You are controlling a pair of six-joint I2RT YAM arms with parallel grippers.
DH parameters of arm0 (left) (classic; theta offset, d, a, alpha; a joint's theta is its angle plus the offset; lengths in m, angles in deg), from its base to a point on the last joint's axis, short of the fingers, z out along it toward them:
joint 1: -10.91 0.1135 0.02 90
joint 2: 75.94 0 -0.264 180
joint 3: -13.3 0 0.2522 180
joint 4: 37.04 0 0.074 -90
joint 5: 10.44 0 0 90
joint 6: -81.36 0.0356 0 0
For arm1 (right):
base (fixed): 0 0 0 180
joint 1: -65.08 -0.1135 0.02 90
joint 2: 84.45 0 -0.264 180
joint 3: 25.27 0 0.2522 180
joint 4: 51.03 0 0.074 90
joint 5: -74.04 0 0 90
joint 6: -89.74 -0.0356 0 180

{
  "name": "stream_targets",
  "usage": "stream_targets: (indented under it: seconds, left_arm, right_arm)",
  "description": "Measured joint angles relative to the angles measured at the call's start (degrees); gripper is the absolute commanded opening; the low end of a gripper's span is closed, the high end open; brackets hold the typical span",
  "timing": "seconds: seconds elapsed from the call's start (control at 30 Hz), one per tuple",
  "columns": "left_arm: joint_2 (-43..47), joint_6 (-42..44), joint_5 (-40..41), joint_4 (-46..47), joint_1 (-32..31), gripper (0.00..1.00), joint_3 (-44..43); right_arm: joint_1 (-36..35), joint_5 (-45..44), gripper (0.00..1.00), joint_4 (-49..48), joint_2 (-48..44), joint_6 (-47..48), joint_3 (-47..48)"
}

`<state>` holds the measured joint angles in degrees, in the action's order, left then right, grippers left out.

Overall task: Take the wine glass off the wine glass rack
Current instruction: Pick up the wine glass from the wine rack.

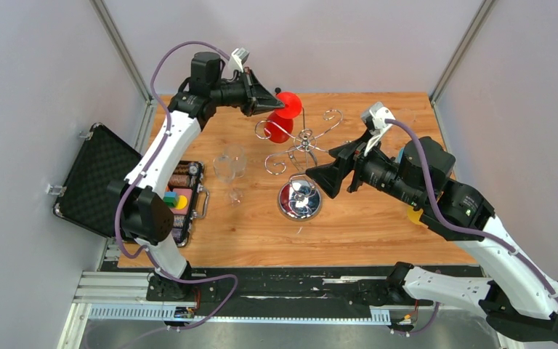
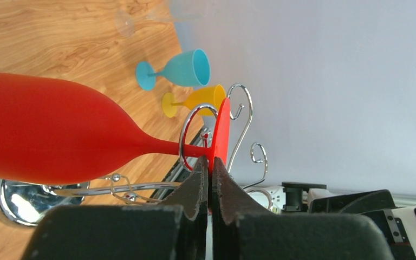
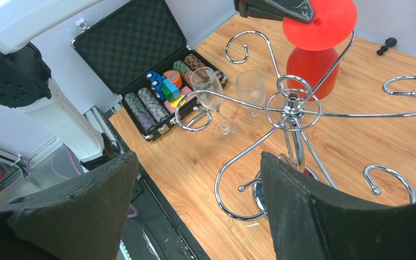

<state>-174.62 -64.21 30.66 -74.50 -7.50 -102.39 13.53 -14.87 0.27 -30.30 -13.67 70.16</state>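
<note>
A red wine glass (image 1: pixel 278 129) hangs bowl-down from a curled arm of the chrome wine glass rack (image 1: pixel 305 138). In the left wrist view its stem (image 2: pixel 168 147) passes through the hook ring (image 2: pixel 186 122). My left gripper (image 2: pixel 210 165) is shut on the rim of the glass's flat round foot (image 2: pixel 221 127); from above, that gripper (image 1: pixel 272 107) sits at the rack's far left. My right gripper (image 3: pixel 195 173) stands open with nothing between its fingers. It hovers near the rack's mirrored base (image 1: pixel 299 200), on the rack's right.
A clear tumbler (image 1: pixel 230 166) and a clear stemmed glass (image 3: pixel 208 92) stand left of the rack. An open black case (image 1: pixel 91 182) with chips lies at the table's left edge. Blue (image 2: pixel 181 69) and yellow (image 2: pixel 195 99) goblets stand right of the rack.
</note>
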Motion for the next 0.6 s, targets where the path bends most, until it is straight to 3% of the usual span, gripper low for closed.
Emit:
stream_targets:
  seconds: [0.6]
  left_arm:
    - [-2.8, -4.3, -1.6, 3.3, -0.2, 0.0, -4.7]
  right_arm:
    - [0.0, -0.2, 0.82, 0.0, -0.2, 0.0, 0.0]
